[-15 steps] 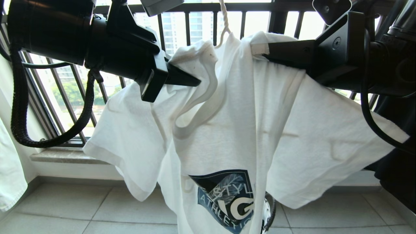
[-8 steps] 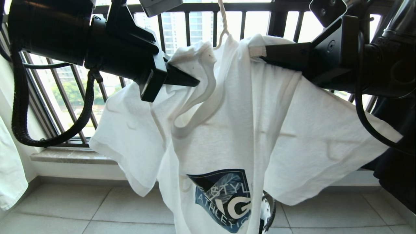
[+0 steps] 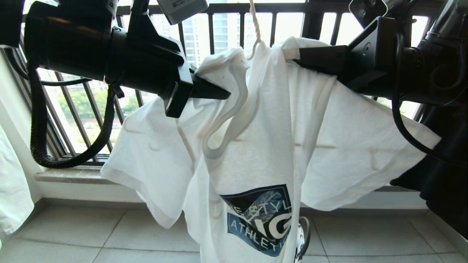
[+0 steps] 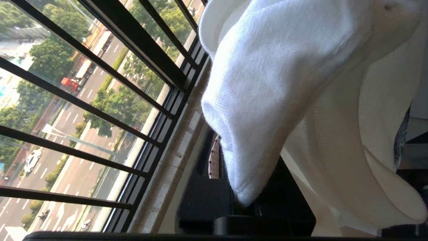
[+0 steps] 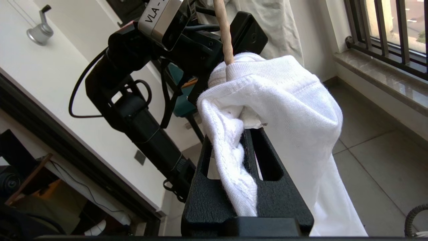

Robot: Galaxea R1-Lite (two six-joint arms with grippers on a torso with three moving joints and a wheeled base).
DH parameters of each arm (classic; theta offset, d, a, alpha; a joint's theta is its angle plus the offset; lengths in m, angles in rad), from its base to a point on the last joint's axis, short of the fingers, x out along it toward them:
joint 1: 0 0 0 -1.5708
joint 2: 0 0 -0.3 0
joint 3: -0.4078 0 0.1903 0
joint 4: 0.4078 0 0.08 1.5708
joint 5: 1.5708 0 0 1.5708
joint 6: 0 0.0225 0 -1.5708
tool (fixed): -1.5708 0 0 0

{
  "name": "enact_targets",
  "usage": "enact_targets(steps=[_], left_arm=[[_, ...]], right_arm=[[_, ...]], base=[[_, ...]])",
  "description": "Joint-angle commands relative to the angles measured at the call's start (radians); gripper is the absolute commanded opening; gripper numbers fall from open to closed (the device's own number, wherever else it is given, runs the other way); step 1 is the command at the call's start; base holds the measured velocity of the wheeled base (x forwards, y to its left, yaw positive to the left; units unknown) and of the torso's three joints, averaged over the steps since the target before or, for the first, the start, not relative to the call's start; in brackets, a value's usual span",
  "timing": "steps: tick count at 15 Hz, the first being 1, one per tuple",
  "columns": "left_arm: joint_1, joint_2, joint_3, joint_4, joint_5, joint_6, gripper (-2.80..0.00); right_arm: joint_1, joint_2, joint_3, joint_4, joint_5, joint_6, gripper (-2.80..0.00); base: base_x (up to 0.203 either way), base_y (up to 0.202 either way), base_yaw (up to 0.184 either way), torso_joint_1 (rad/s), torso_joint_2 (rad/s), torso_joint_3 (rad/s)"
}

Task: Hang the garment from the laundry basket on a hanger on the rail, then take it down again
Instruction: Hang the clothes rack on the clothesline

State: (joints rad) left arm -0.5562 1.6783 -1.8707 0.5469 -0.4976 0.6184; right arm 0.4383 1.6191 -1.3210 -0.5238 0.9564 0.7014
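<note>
The garment (image 3: 263,146), a white T-shirt with a dark blue graphic, hangs spread between both arms in front of the window. My left gripper (image 3: 223,95) is shut on the collar's left side, where white fabric (image 4: 284,83) runs down between its fingers (image 4: 200,201). My right gripper (image 3: 292,56) is shut on the collar's right side, with bunched cloth (image 5: 294,100) pinched at the gripper (image 5: 245,134). The hanger's twisted cream stem (image 3: 256,29) (image 5: 223,33) rises out of the neck opening. The rail is out of view. Only a black loop handle (image 3: 305,237) of the laundry basket shows behind the hem.
Black window bars (image 3: 212,33) and a stone sill (image 3: 73,175) stand close behind the shirt, above a tiled floor (image 3: 109,237). A white cloth (image 3: 11,197) hangs at the left edge and a dark garment (image 3: 446,190) at the right. The left arm (image 5: 140,110) is close beside the right gripper.
The left gripper has shifted slightly right with the collar. The shirt has swung a little to the right and its right sleeve has lifted. Both grips hold as before.
</note>
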Motion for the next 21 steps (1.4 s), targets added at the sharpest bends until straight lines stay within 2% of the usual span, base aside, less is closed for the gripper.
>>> enact_targets(steps=[1,5,6,9,10,13,19,21], left_arm=[[0.004,0.0,0.038,-0.092,-0.001,-0.035,-2.8],[0.007,0.006,0.03,-0.141,-0.001,-0.054,-2.8],[0.011,0.002,0.024,-0.147,-0.001,-0.062,-2.8],[0.023,-0.011,0.033,-0.158,-0.006,-0.068,-2.8],[0.024,-0.013,0.043,-0.195,-0.011,-0.071,-2.8],[0.025,-0.018,0.076,-0.291,-0.012,-0.154,-2.8],[0.051,-0.049,0.109,-0.298,-0.013,-0.165,-2.8],[0.054,-0.066,0.14,-0.333,-0.013,-0.172,-2.8]], right_arm=[[-0.003,0.037,-0.04,-0.001,0.007,-0.001,-2.8],[-0.02,0.067,-0.116,0.004,0.01,-0.007,-2.8],[-0.021,0.065,-0.115,0.004,0.01,-0.01,0.0],[-0.023,0.064,-0.113,0.004,0.01,-0.01,0.0],[-0.023,0.062,-0.112,0.002,0.01,-0.01,0.0],[-0.03,0.064,-0.107,0.004,0.008,-0.009,0.0],[-0.096,0.064,-0.11,-0.002,0.004,-0.008,0.0],[-0.117,0.067,-0.116,-0.002,-0.001,-0.007,0.0]], base=[[0.0,0.0,0.0,0.0,0.0,0.0],[0.0,0.0,0.0,0.0,0.0,0.0],[0.0,0.0,0.0,0.0,0.0,0.0],[0.0,0.0,0.0,0.0,0.0,0.0],[0.0,0.0,0.0,0.0,0.0,0.0],[0.0,0.0,0.0,0.0,0.0,0.0],[0.0,0.0,0.0,0.0,0.0,0.0],[0.0,0.0,0.0,0.0,0.0,0.0]])
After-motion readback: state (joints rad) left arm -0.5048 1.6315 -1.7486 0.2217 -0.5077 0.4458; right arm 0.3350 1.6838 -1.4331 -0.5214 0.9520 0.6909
